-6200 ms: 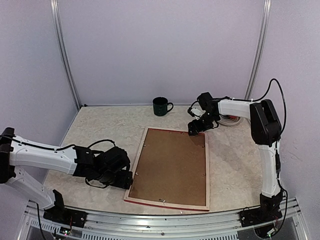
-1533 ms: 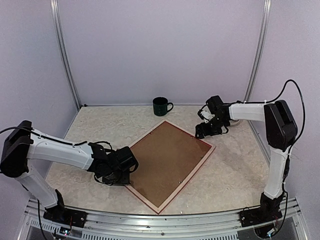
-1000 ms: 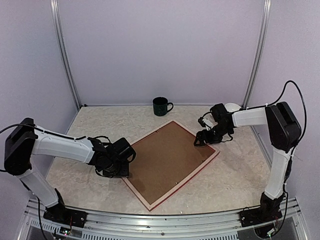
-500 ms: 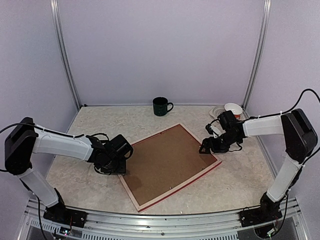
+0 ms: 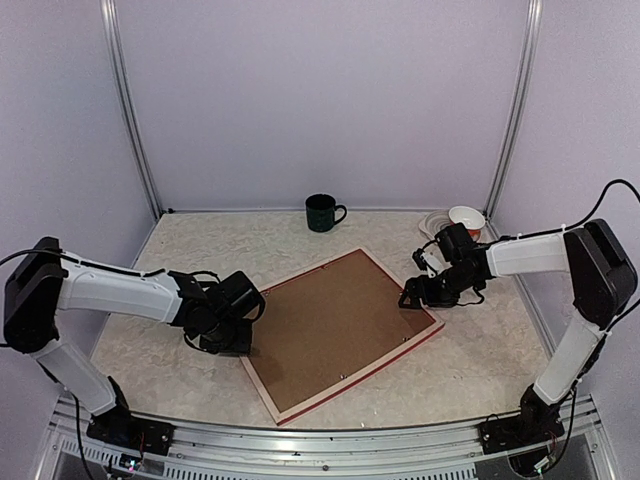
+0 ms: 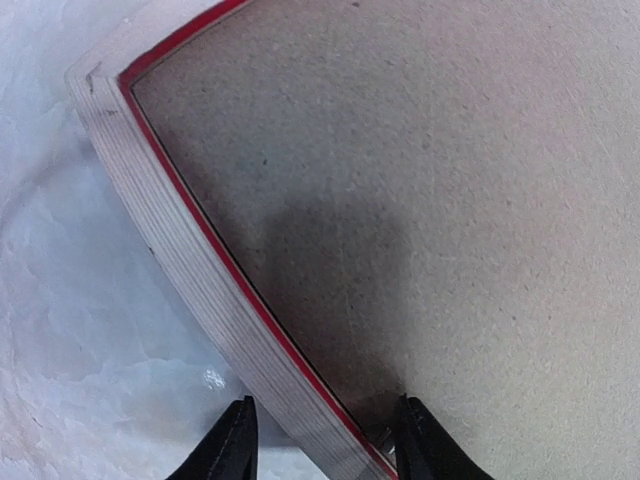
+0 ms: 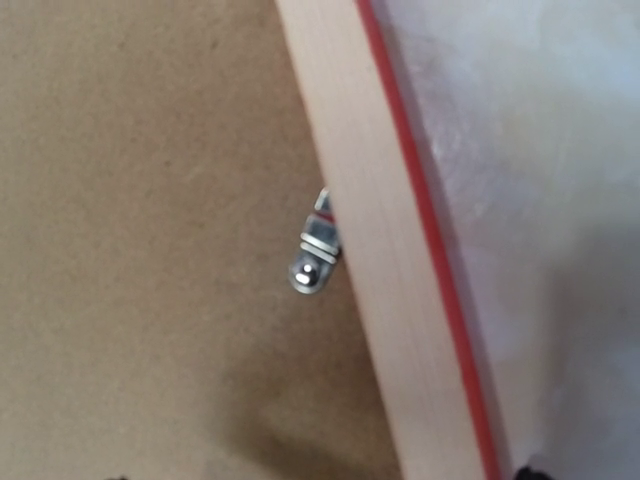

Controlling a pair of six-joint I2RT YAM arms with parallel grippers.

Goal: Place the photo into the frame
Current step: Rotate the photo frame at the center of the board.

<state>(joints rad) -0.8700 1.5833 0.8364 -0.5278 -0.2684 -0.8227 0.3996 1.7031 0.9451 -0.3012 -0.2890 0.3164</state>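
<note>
The frame (image 5: 365,368) lies face down on the table, turned at an angle, with its brown backing board (image 5: 335,325) facing up. The photo is hidden. My left gripper (image 5: 238,345) is low at the frame's left corner. In the left wrist view it (image 6: 325,445) stands open astride the pale rail (image 6: 190,270), with a gap beside the left finger. My right gripper (image 5: 408,298) hovers open over the right rail (image 7: 370,250), next to a metal turn clip (image 7: 313,262). Only slivers of its fingertips show.
A dark green mug (image 5: 322,212) stands at the back of the marbled table (image 5: 180,260). A white cup (image 5: 465,217) and a small dish (image 5: 437,222) sit at the back right, just behind my right arm. Metal posts rise at both back corners.
The frame has swung clockwise on the table, its right corner coming nearer. My right gripper followed that edge. My left gripper's jaws have narrowed around the left rail.
</note>
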